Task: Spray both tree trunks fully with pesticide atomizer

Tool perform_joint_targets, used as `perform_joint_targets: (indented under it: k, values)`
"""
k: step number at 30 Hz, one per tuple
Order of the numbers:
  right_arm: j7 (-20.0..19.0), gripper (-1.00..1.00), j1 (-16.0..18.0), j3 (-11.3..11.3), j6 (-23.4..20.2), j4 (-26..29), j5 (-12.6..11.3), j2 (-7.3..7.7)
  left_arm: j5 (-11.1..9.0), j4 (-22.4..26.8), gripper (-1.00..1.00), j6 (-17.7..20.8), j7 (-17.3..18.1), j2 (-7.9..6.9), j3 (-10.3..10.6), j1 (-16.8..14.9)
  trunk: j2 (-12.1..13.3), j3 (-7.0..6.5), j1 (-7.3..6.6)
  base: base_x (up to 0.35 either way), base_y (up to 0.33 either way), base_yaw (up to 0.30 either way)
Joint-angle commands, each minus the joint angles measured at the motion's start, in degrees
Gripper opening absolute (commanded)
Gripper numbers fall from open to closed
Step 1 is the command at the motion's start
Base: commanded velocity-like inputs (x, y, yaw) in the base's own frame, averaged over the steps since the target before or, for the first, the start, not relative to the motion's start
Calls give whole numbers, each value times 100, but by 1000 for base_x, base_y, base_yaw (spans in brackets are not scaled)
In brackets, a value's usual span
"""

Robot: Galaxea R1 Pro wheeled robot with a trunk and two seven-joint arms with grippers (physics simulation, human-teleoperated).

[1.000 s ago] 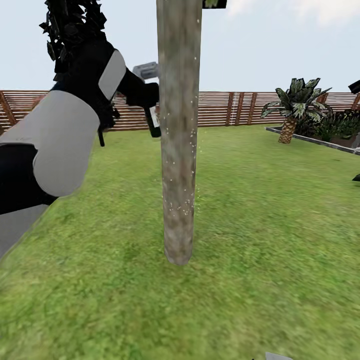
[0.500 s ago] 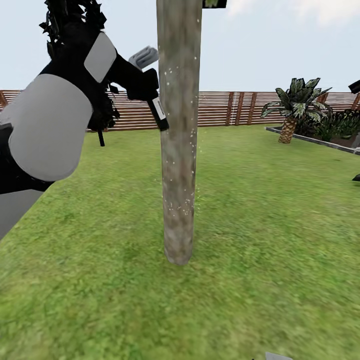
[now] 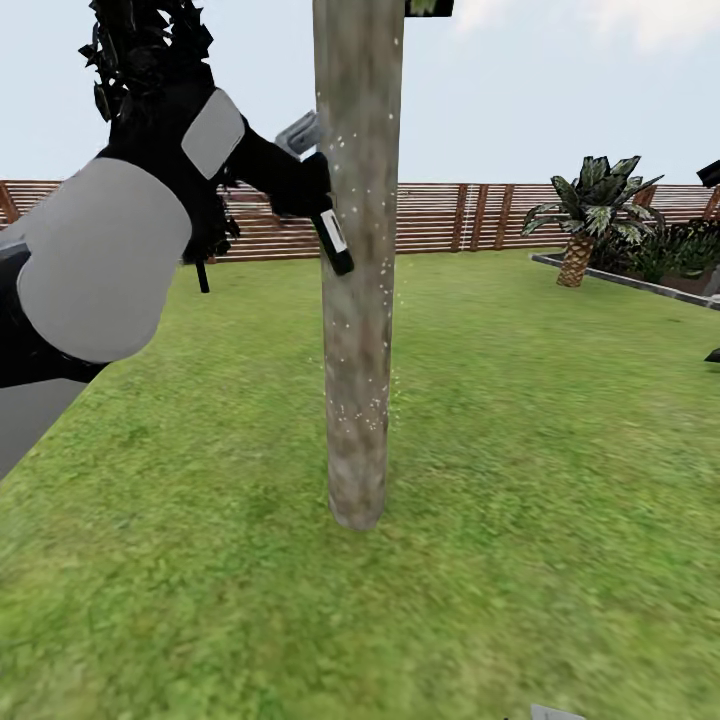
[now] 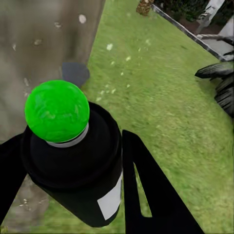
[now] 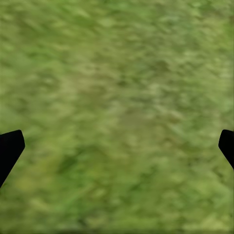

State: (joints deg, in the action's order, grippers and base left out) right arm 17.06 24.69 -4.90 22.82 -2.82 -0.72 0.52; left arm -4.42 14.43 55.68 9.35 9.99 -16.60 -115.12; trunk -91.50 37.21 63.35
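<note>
The left gripper (image 3: 312,195) is clamped on the atomizer (image 3: 333,232), holding it raised and tilted against the left side of the trunk (image 3: 358,300), its green knob uppermost. In the left wrist view the black fingers (image 4: 146,190) flank the atomizer (image 4: 83,170), which carries a green knob (image 4: 57,110), with the trunk (image 4: 44,48) close behind. White specks dot the bark. The right gripper (image 5: 117,146) hangs over the lawn (image 5: 117,97), its fingertips wide apart. A fence (image 3: 470,215) and a palm (image 3: 590,210) stand well beyond.
</note>
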Motion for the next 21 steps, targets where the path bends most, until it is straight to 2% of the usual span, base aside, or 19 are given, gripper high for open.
perform_joint_targets:
  k: [1, 5, 7, 10, 13, 16, 17, 18, 21]
  values:
    - [-15, 100, 9, -45, 56, -22, -7, 1, -26, 216, -100, 33, -12, 1, 19, 0, -2, 6, 0, 0, 0, 0]
    - [-15, 100, 10, -45, 56, -19, -7, 1, -3, 437, -100, 42, 0, 1, -4, -1, -2, 6, 0, 0, 0, 0]
    - [-14, 100, 10, -41, 56, -21, -7, 1, 5, 137, -100, 26, -11, 1, -18, -1, -2, 6, 0, 0, 0, 0]
    - [-18, 100, 8, -40, 56, -21, -6, 1, 17, -684, -100, -182, -14, 1, -25, -1, -2, 6, 0, 0, 0, 0]
    - [-16, 100, 9, -38, 56, -24, -4, -1, 26, -1122, -100, -597, -12, 1, -33, 9, -2, 6, 0, 0, 0, 0]
    - [-18, 100, 10, -38, 56, -26, -1, -1, 83, -1240, -100, -834, -11, 1, -24, 177, -2, 6, 0, 0, 0, 0]
    - [-18, 100, 10, -38, 56, -26, -1, -2, 445, -1256, -100, -1084, -15, 1, 32, 306, -2, 6, 0, 0, 0, 0]
    - [-17, 100, 10, -38, 56, -26, 0, -4, 1145, -1276, -100, -1267, -11, 1, 72, 388, -2, 6, 0, 0, 0, 0]
    - [-18, 100, 10, -38, 56, -24, 1, -4, 1359, -1289, -100, -1322, -1, 1, 87, 626, -2, 6, 0, 0, 0, 0]
